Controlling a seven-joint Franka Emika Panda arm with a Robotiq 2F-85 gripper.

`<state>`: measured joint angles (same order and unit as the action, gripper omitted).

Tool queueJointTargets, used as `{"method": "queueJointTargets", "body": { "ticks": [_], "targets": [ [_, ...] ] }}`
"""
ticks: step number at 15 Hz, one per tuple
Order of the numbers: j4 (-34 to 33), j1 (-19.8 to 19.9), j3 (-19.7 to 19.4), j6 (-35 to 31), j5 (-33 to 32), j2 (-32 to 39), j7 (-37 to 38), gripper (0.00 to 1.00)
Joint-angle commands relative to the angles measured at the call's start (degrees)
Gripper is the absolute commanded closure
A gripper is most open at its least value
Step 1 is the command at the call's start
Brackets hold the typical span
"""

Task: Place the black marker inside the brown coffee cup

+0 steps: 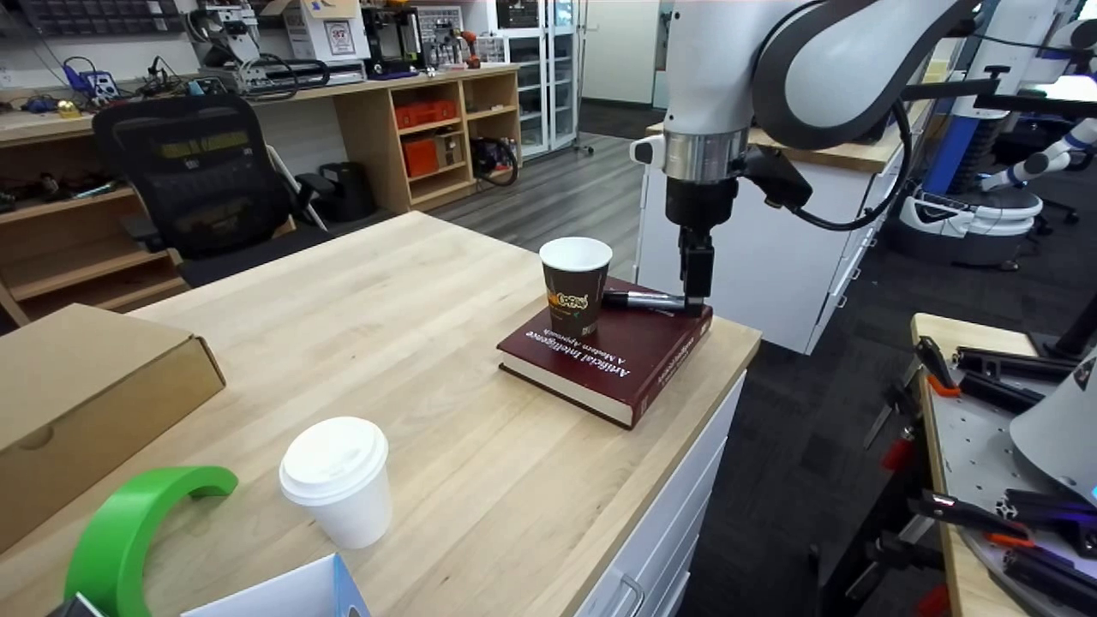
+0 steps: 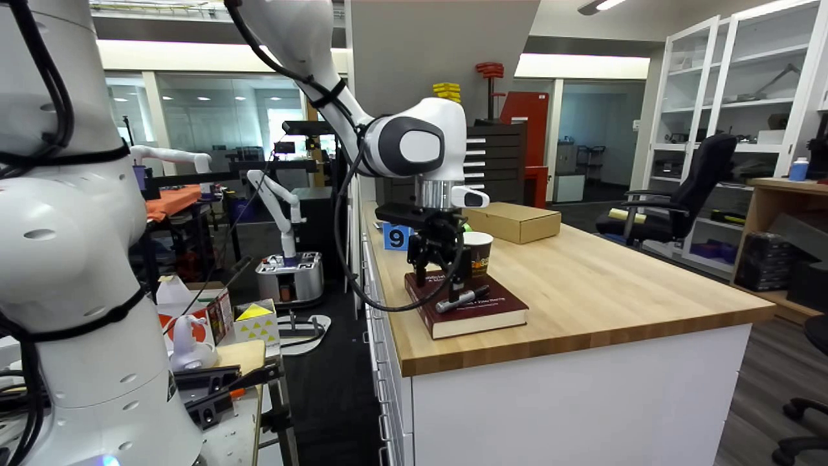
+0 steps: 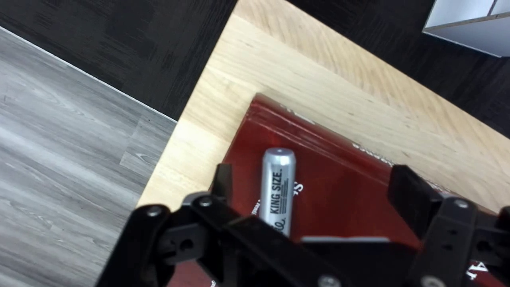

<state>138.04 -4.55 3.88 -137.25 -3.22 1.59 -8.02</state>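
Had the tool (image 3: pixel 310 176) spread wide, low over the book (image 1: pixel 643 343), with the marker (image 3: pixel 277 191) between its fingers (image 3: pixel 410 197), nearer one. Saw the marker lying on the book, near the brown cup (image 1: pixel 572 296) upright on the same book. Noted a lidded cup (image 1: pixel 338 484) on the worktop (image 1: pixel 428 343), well apart from the book.

Floored in grey planks (image 1: pixel 557 199) and dark carpet (image 1: pixel 793 437) around the wood-topped desk (image 1: pixel 411 326), with a black office chair (image 1: pixel 197 171) in front of an open-shelved wooden workbench (image 1: pixel 368 141). Lined farther back, in an exterior view, with glass partitions (image 2: pixel 213 116), a dark drawer chest (image 2: pixel 506 158) and white glass-doored cabinets (image 2: pixel 763 98). Lit overhead by a ceiling lamp (image 2: pixel 608 5).
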Motion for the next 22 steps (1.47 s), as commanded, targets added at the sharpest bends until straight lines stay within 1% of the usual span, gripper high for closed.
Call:
{"method": "queueJointTargets", "body": {
  "ticks": [1, 2, 3, 4, 9, 11, 14, 16, 19, 22],
  "targets": [
    [-0.8, 0.3, 0.1, -2.1, -0.4, 2.8, -0.8, 0.0],
    [-0.8, 0.3, 0.1, -2.9, -0.6, 3.4, -0.8, 0.25],
    [-0.9, 0.3, 0.1, -3.4, -0.6, 3.8, -1.1, 0.26],
    [-0.9, 0.4, 0.1, -4.2, -0.6, 3.9, -0.9, 0.32],
    [-0.5, 0.6, -0.1, -7.0, -0.7, 3.2, -0.7, 0.67],
    [-0.1, 0.6, -0.3, -7.9, -1.0, 2.9, -0.4, 0.78],
    [0.4, 0.8, -0.4, -8.1, -1.0, 2.3, -0.3, 0.99],
    [0.7, 0.9, -0.8, -7.2, -1.4, 1.4, 0.4, 0.94],
    [1.5, 1.3, -1.6, -5.7, -4.0, -1.7, 1.9, 0.94],
    [1.3, 1.7, -2.2, -3.8, -8.5, -4.8, 2.7, 0.94]
  ]
}}
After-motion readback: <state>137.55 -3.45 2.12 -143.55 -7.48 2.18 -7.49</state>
